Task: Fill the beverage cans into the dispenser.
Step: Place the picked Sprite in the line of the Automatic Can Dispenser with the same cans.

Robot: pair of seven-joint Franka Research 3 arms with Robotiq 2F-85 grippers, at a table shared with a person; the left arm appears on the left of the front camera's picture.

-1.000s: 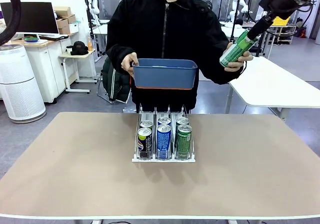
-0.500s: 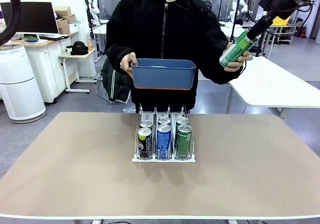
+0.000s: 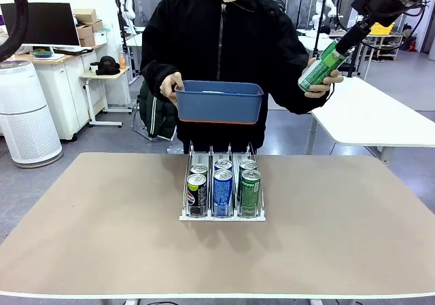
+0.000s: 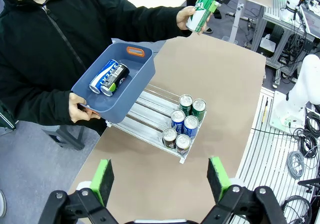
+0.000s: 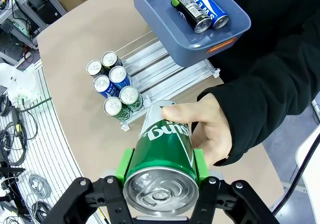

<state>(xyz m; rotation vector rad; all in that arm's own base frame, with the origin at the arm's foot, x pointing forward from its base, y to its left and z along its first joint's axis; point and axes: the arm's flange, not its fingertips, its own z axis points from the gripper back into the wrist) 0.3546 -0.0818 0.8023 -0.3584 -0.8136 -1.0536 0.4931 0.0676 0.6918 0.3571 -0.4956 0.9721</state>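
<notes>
Desk: the dispenser sat at its middle, lanes running away toward the person. Six cans stood upright in it, two to a lane, at the near end.

Blue bin: held above the dispenser's far end, with two cans lying on their sides inside.

Green can: in the air high to the right, well clear of the desk. Its long axis was tilted, silver top up toward the wrist and base down toward the person. The person's hand cupped the lower body.

Right fingers: clamped across the can just below the top rim.

Left fingers: spread wide, holding nothing, high above the desk.

Handling, as judged: smooth and slippery, with a thin wall that dents under a hard squeeze; weighty if full. A hold across the mid-body looked safer than one near the rim.
</notes>
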